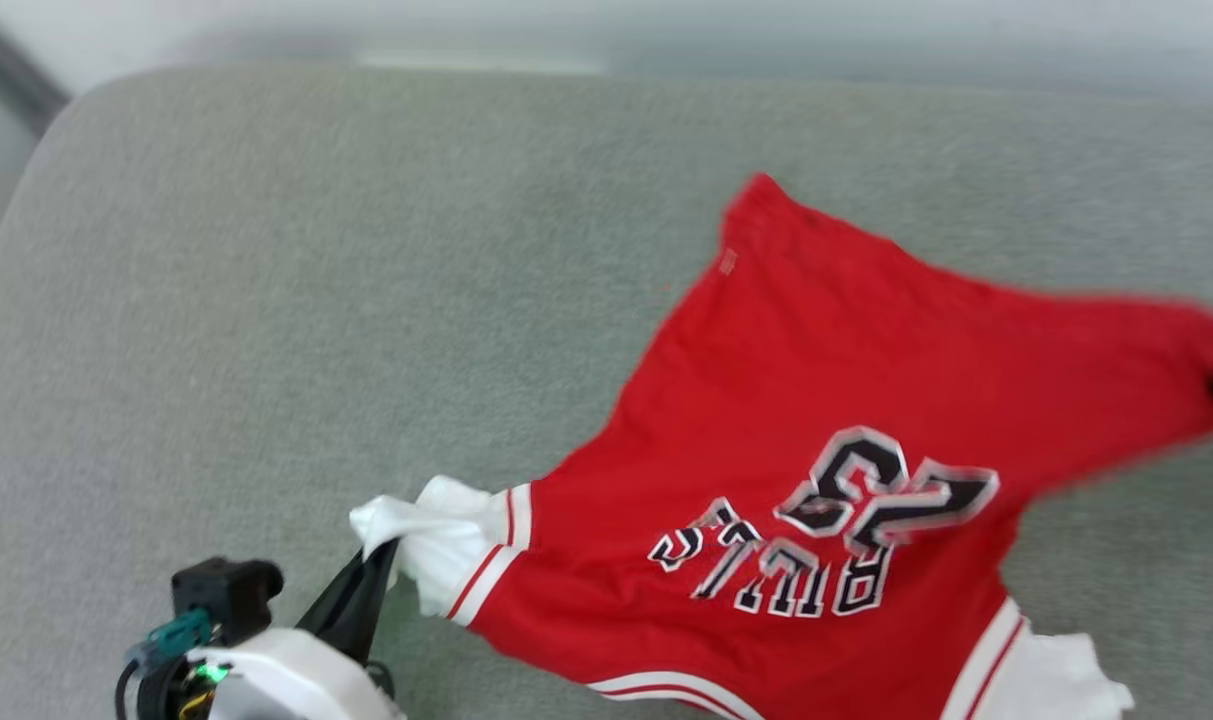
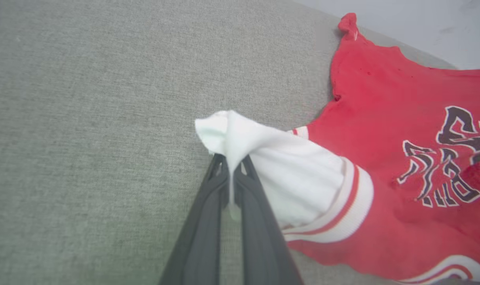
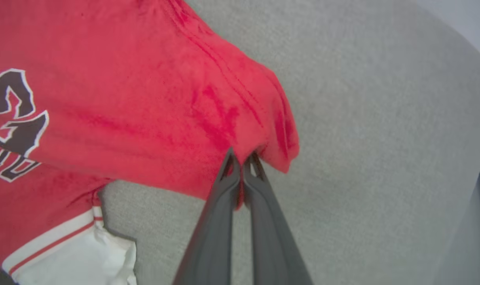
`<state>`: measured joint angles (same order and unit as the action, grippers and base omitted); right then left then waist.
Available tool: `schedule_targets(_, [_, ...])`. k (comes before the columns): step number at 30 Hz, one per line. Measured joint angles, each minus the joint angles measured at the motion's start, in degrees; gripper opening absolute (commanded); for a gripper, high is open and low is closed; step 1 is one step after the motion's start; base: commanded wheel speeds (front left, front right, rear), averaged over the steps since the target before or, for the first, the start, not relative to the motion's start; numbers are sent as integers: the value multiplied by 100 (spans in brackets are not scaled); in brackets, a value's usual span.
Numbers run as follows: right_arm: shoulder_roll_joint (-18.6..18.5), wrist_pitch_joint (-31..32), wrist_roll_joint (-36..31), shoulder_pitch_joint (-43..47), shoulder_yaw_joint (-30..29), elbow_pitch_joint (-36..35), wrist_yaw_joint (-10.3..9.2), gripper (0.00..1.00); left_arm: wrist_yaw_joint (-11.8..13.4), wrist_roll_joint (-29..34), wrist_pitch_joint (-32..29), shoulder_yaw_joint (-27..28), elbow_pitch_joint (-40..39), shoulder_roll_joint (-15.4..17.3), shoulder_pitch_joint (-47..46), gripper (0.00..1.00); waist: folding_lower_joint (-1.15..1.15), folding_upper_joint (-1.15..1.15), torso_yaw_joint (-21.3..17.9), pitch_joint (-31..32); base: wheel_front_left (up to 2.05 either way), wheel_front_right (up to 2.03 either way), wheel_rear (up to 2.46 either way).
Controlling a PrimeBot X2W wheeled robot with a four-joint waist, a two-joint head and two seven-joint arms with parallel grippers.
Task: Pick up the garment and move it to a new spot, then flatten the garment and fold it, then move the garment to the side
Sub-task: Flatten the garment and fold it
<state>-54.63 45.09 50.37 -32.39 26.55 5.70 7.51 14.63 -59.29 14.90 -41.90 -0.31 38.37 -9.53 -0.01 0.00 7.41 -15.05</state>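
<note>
Jersey mid-handling: the garment [image 1: 826,400], lettering up, is held stretched over the near right part of a grey upholstered surface [image 1: 316,300]. Its white sleeve [image 2: 287,174] is pinched in the closed left gripper [image 2: 232,164], and a red corner [image 3: 279,146] is clamped by the right gripper [image 3: 243,160]. The pick-up appears done. Flattening, folding and setting aside are judged yet to come. Beyond the surface's far edge, pale, blurred room is seen.
</note>
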Motion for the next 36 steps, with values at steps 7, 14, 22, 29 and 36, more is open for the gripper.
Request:
schedule_targets(7, [-283, -423, 323, 2230, -584, -142, 0, 0, 53, -37, 0, 183, -87, 73, 396, 0, 0, 0, -330, 328, 0, 0, 0])
schedule_targets(14, [241, -648, 346, 4118, -866, 14, 0, 0, 26, 13, 0, 209, -125, 71, 469, 0, -1, 0, -416, 378, 0, 0, 0])
schedule_targets(22, [635, -839, 53, 4308, -1340, -102, 3, 100, 1, 32, -2, 189, -88, 76, 468, 0, 0, 0, -411, 341, 0, 0, 0])
schedule_targets(29, [270, -846, -121, 3400, -2189, -1133, -1, 100, 16, 55, -18, 160, -122, 78, 463, 0, 0, 0, -367, 376, 0, 0, 0])
schedule_targets(36, [51, 34, -364, 1751, -1820, -1602, -1, 100, -4, 175, -85, 111, -172, 38, 207, 0, 1, 0, -185, 153, 0, 0, 0])
